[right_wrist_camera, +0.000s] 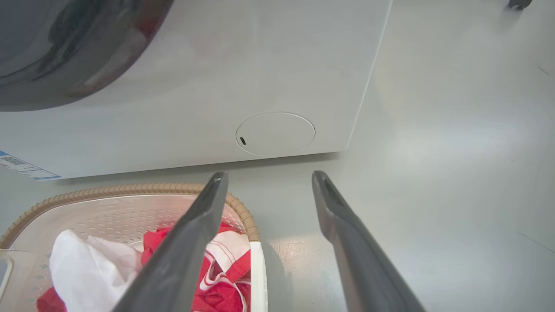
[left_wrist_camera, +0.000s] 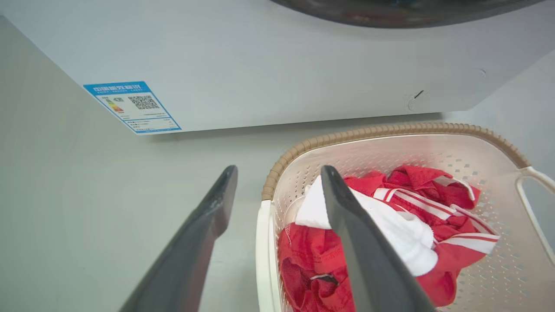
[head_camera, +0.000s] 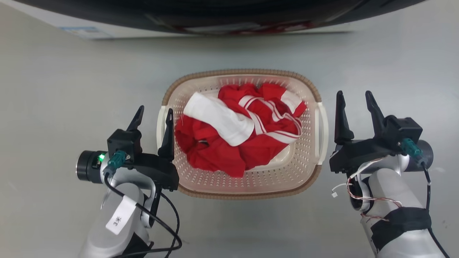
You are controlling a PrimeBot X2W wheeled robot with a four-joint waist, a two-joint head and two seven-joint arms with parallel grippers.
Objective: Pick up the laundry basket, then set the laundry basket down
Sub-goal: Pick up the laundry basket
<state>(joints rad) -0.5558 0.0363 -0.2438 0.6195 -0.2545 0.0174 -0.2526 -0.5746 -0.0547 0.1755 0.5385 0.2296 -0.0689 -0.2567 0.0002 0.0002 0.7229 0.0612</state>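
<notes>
Grey, smooth floor [head_camera: 53, 89] lies under the whole scene. The left claw [head_camera: 155, 109] is fully open and holds nothing. Its outer finger stands outside the laundry basket [head_camera: 251, 195]. Its inner finger reaches over the basket's white left handle [head_camera: 160, 122], so that handle sits between the two fingers. Whether either finger touches the plastic cannot be told.

The basket rests on the floor between the two claws. It is cream-white perforated plastic with a brown woven-look rim. Crumpled red and white clothes [head_camera: 251, 143] lie inside, just beside the left claw's inner finger. Beyond both claws' fingertips stands the white front of a washer [left_wrist_camera: 277, 65].

The right claw [head_camera: 354, 94] is also open and empty. In the head view both of its fingers stand outside the basket, just beside the white right handle [head_camera: 322, 125] but not around it.

Judging from this, the grasp is only half prepared. If the claws closed now, the right one would likely close on air. A lift by the left handle alone would tip the basket and could spill the clothes. The left inner finger might also pinch cloth against the wall and weaken its hold on the smooth plastic.
</notes>
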